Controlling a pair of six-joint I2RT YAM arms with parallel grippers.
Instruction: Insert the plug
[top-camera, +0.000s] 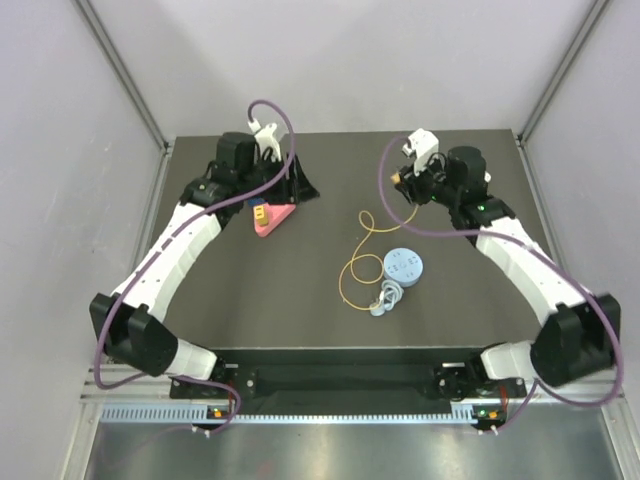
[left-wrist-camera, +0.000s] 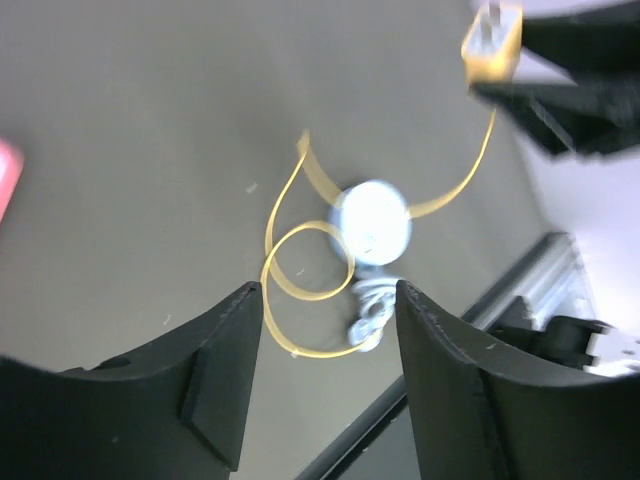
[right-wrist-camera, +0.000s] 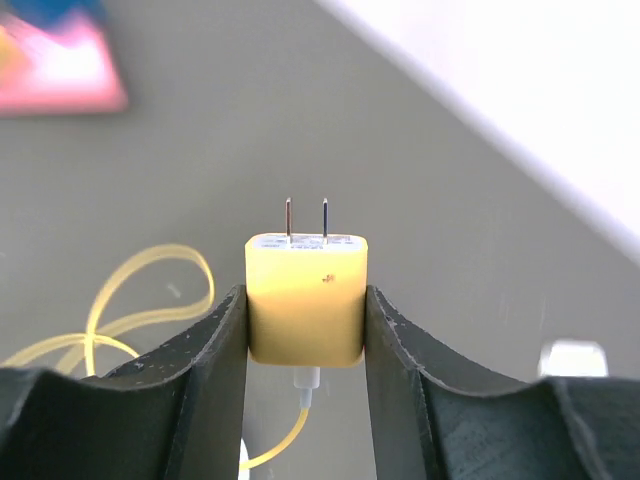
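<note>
The right gripper (right-wrist-camera: 305, 312) is clamping the yellow plug (right-wrist-camera: 306, 280) by its sides, prongs pointing outward, above the table's (top-camera: 300, 320) far right. The plug's wire (left-wrist-camera: 270, 232) is looping beside the light-blue disc (top-camera: 403, 266). The left gripper (left-wrist-camera: 328, 296) is hovering with its jaws apart, holding nothing.

Free gap between pink wedge (top-camera: 270, 222), wire loops (left-wrist-camera: 268, 240)

Print on the plug (right-wrist-camera: 306, 300) seems too blurred to read.

The plug (right-wrist-camera: 305, 295) sat in your right gripper (right-wrist-camera: 306, 305), rear right; its wire (left-wrist-camera: 320, 178) looped to the disc (top-camera: 403, 267) nearer the bases.
</note>
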